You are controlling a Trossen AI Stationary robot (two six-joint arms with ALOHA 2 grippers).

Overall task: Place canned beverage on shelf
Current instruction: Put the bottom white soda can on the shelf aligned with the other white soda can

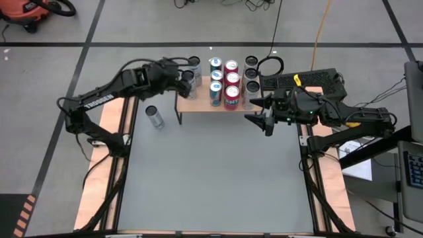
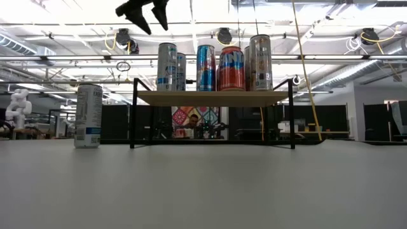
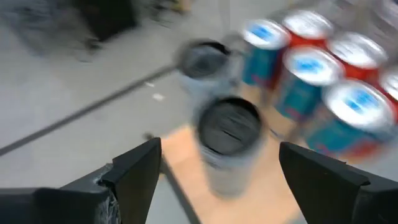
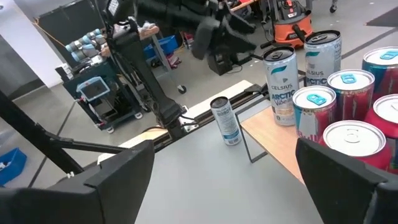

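The shelf (image 1: 198, 102) is a low wooden-topped rack on black legs at the table's far middle; it also shows in the low view (image 2: 213, 97). Several blue, red and silver cans (image 1: 225, 82) stand on it. One silver can (image 1: 154, 118) stands upright on the table, left of the shelf and nearer; it also shows in the right wrist view (image 4: 226, 121). My left gripper (image 1: 190, 80) is open and empty, high above the shelf's left end (image 2: 143, 9), over a silver dark-topped can (image 3: 230, 134). My right gripper (image 1: 254, 111) is open and empty beside the shelf's right end.
Pale wooden side boards with black rails (image 1: 109, 152) run along the table's left and right edges. Some cans stand at the back of the shelf (image 1: 251, 66) top. The grey table top (image 1: 218, 178) lies bare on the near side of the shelf.
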